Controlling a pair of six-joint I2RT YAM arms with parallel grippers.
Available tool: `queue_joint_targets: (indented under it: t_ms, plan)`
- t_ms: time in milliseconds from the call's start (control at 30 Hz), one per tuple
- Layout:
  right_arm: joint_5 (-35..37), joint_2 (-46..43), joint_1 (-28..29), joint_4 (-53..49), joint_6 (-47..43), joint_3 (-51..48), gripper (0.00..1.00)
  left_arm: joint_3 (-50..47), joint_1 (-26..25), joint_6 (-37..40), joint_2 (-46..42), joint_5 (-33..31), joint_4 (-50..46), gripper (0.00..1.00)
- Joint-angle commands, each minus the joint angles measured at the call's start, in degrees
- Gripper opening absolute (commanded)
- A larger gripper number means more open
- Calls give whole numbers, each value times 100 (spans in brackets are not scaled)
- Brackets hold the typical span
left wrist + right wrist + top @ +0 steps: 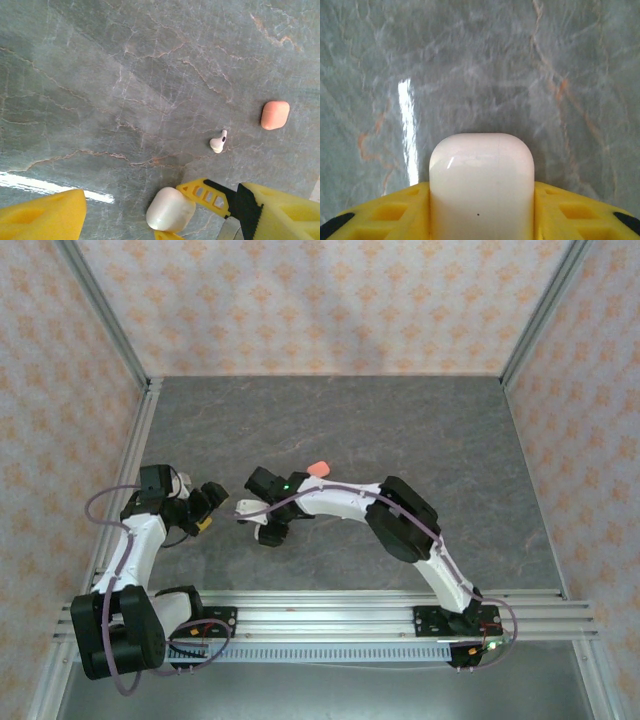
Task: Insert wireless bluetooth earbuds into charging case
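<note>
Earbud (pixel 218 142), white and short-stemmed, is lying loose on the grey marbled surface (pixel 400 430) as I am watching through the left wrist camera. It is resting between the white charging case (pixel 170 210) and the pink charging case (pixel 275 115), apart from both (the pink one is sitting farther out, touching nothing). Right tool (pixel 480 186) is pinching the white charging case, with its yellow fingers (pixel 565 210) pressing flush against the case's two flanks in its own wrist view. Left tool (pixel 207 503) is hanging with its fingers spread wide and gripping nothing, while the earbud and the held case are showing ahead of the gap between them. From the overhead camera I am seeing the right arm arching across toward the left arm. The two tools are standing close together at the left-middle of the surface, and the pink charging case is sitting just beyond the right wrist. I cannot tell whether the held case is resting on the surface or raised off it.
</note>
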Motion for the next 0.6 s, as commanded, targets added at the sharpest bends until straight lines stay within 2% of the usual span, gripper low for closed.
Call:
queue_joint_targets:
  t_ms: [0, 200, 333, 567]
  plan:
    - [203, -638, -56, 508, 218, -384, 46, 115, 30, 79, -224, 39, -237, 79]
    - [595, -1540, -78, 1379, 451, -1157, 45, 287, 27, 87, -601, 272, -390, 78]
    - [798, -2126, -88, 1836, 556, -1621, 46, 393, 31, 510, -729, 322, -475, 78]
    - [1229, -3086, -89, 2340, 486, -2370, 47, 317, -32, 470, -1274, 1227, 359, 76]
